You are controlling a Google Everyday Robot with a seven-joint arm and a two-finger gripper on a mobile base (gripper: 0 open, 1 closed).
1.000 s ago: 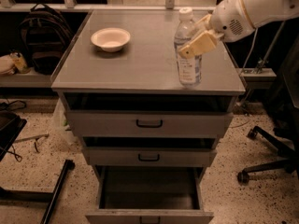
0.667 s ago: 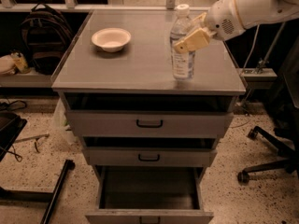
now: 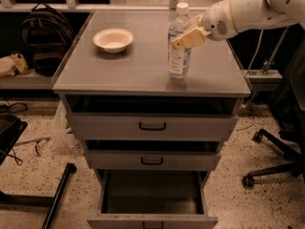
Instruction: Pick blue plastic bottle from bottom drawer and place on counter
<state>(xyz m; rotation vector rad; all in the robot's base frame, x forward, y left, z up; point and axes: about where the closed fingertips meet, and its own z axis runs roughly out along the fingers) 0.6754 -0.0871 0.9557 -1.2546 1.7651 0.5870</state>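
Obs., single cam view. I see the gripper [image 3: 184, 32] above the right half of the counter [image 3: 133, 68], coming in from the upper right on the white arm [image 3: 248, 8]. Its tan fingers [image 3: 189, 37] sit on either side of the blue plastic bottle [image 3: 179, 56] at shoulder height, just under the cap; one finger crosses the front of the bottle, the other shows behind it. Claw reads as closed down onto the bottle, gap no wider than the bottle itself.

Bottle is upright, white cap up, label band facing cam. Its base is at the counter surface, right of centre and nearer the front edge than the back. Can't tell whether it rests fully on the counter or hangs a hair above.

Bottom drawer [image 3: 152, 194] is pulled out wide; interior dark, nothing visible inside. Top drawer [image 3: 152, 126] and mid drawer [image 3: 152, 160] are each pulled out a little, black handles showing.

Other: white bowl [image 3: 113, 39] on the counter's left rear, well apart from the bottle. Backpack [image 3: 40, 37] on the shelf to the left. Office chair base [image 3: 281, 149] on the floor at right.
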